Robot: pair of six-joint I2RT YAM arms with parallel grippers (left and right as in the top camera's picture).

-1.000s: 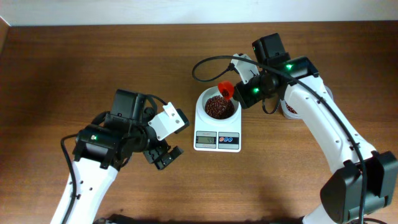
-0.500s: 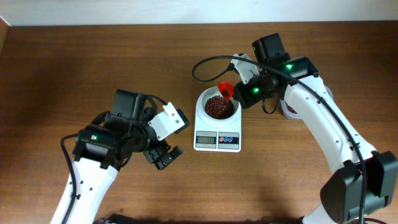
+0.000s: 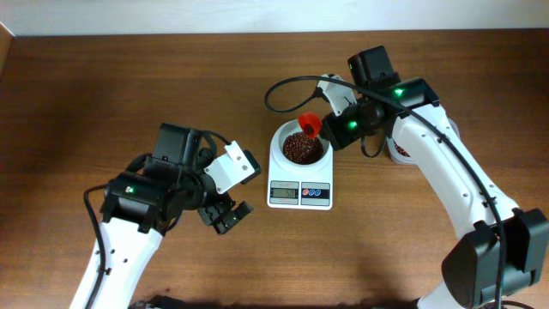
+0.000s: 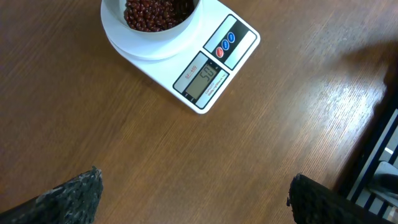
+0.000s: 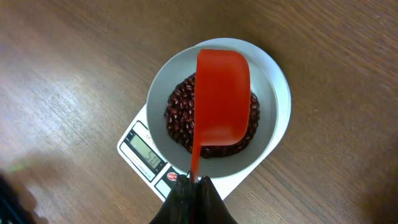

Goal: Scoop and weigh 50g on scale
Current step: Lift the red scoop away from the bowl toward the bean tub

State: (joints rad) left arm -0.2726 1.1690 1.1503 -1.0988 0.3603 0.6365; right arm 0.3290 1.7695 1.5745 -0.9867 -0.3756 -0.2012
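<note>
- Right claw (image 5: 193,190) is pinched tight on the thin handle of the red scoop (image 5: 219,93), which reaches out straight ahead of the fingers.
- The scoop hangs right over the white bowl (image 5: 268,78), and the beans (image 5: 180,115) lie heaped in the bowl beneath it. That is where the task's load sits.
- I see only smooth red on the scoop from the wrist view, with no beans riding on it. Whether it is tipped over or just empty, I cannot tell.
- Left claw (image 4: 194,180) is spread wide and holds nothing. It hovers over bare table (image 4: 93,124) with the scale (image 4: 214,74) well out in front of it.
- My call on the step: this is the tail of the pour, the check-the-number moment.
- The display (image 4: 202,81) looks like it shows a five and a zero, though the digits are small and I won't swear to a decimal point.
- If that reading is right, the next move calls for lifting the scoop straight up and away from the bowl without nudging the rim, since any touch would shift the figure.
- If it is short, only a few more beans are needed, trickled in gently.
- Other writing: the buttons (image 4: 224,45) beside the display carry marks too tiny to read, and no brand name is legible anywhere.
</note>
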